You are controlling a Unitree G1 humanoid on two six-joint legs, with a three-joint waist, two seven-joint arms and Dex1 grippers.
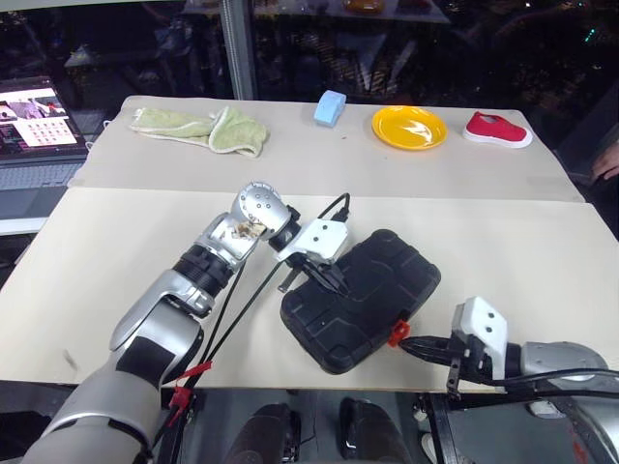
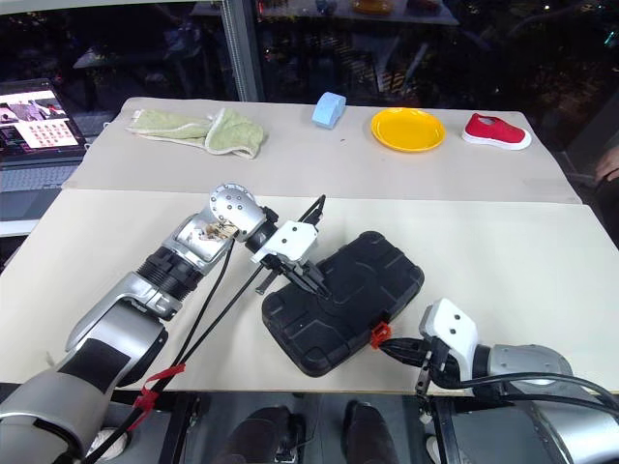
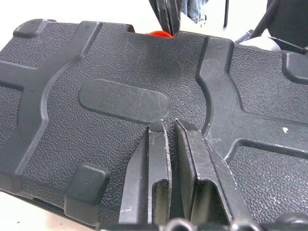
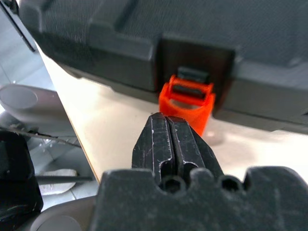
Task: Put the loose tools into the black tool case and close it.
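1. Fingers of the left gripper (image 1: 334, 280) sit almost together, just a sliver between them, pressing on the lid of the black tool case (image 1: 372, 290) and gripping nothing.
2. Right gripper (image 1: 411, 345) is squeezed fully shut, empty, its tip just short of the orange latch (image 4: 186, 102) on the case's near edge.
3. Case lies closed, lid down, skewed on the cream table (image 1: 503, 261) near the front edge.
4. Far back: green cloth (image 1: 203, 128), yellow plate (image 1: 409, 127), red shoe (image 1: 496, 130).
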